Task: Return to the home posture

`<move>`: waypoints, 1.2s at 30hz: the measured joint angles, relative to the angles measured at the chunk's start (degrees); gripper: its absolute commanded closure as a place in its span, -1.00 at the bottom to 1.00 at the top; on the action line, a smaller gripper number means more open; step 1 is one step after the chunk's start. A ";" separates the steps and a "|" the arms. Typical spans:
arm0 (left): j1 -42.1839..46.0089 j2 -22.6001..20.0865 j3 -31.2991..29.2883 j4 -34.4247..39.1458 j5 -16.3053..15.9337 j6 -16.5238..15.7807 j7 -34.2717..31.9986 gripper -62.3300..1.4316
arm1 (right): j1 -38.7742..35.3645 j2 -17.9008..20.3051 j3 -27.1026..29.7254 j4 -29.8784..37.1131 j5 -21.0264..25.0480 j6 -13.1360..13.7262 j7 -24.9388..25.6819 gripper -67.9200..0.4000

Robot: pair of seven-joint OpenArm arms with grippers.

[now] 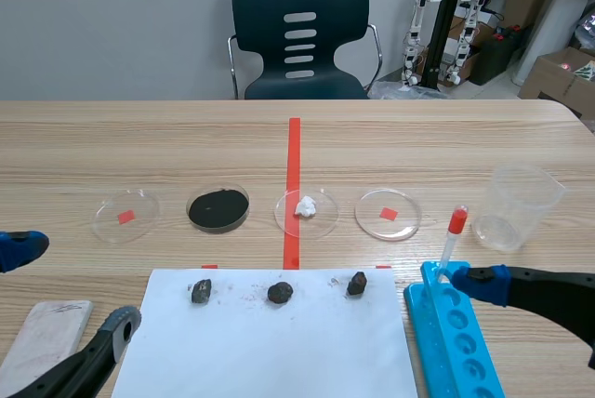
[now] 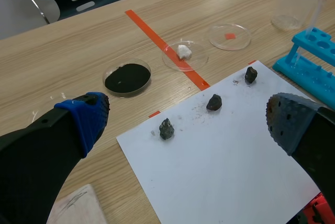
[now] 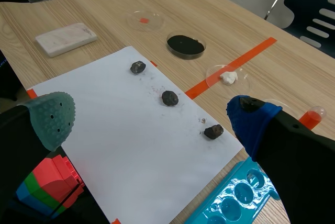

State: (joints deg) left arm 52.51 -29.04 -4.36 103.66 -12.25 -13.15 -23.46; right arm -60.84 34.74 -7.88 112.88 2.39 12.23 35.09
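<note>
**Both hands spread wide, low at the near edge of the desk**

The left hand [image 2: 188, 124] is spread wide and grips nothing. It hangs just beside the left edge of the white sheet [image 2: 225, 166], near a white block [image 1: 45, 331] on the desk [image 1: 418, 147]. Three dark stones [image 2: 214, 102] lie on the sheet ahead of it. The right hand [image 3: 152, 122] is also wide and empty, above the blue rack [image 1: 456, 347]. Its blue pad [image 1: 490, 284] is just beside the red-capped tube [image 1: 453, 235] standing there.
</note>
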 measured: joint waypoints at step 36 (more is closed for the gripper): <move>-0.76 0.00 0.00 0.00 0.02 0.00 -1.05 -1.00 | 0.02 0.00 0.00 0.00 0.00 0.00 0.00 -0.79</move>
State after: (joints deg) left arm 51.75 -29.04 -4.36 103.66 -12.23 -13.15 -24.51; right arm -60.82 34.74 -7.88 112.88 2.39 12.23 35.09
